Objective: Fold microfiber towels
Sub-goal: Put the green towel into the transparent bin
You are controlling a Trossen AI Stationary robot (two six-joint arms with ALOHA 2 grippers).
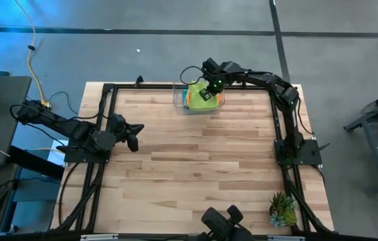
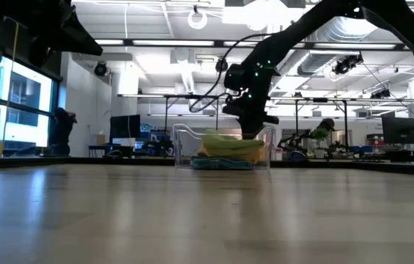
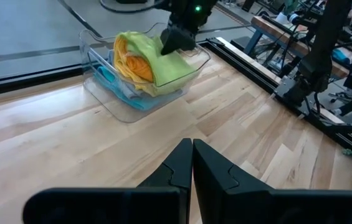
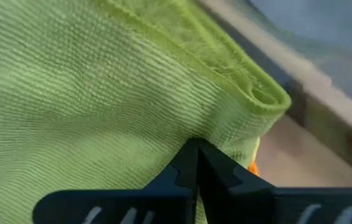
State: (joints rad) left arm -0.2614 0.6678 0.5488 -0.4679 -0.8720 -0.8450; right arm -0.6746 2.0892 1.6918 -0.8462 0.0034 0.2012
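Wood-plank counter [image 1: 195, 167], open lab hall beyond. Clear bin [image 3: 101, 68] sits at the far edge and serves as landmark; the towel pile — yellow towel [image 3: 129, 56], orange, teal — is inside it, lime green towel [image 4: 88, 106] on top. My right gripper [image 1: 208, 93] is down in the bin, fingers together and empty on top of the green towel, by my reading. My left gripper [image 3: 192, 163] waits well short of the bin, closed, empty. Advice: grip the green towel first, then lift straight up, slowly — one layer only, bin undisturbed.

Crumpled microfiber towels [image 1: 197, 96] (lime-green topmost) heaped in bin.
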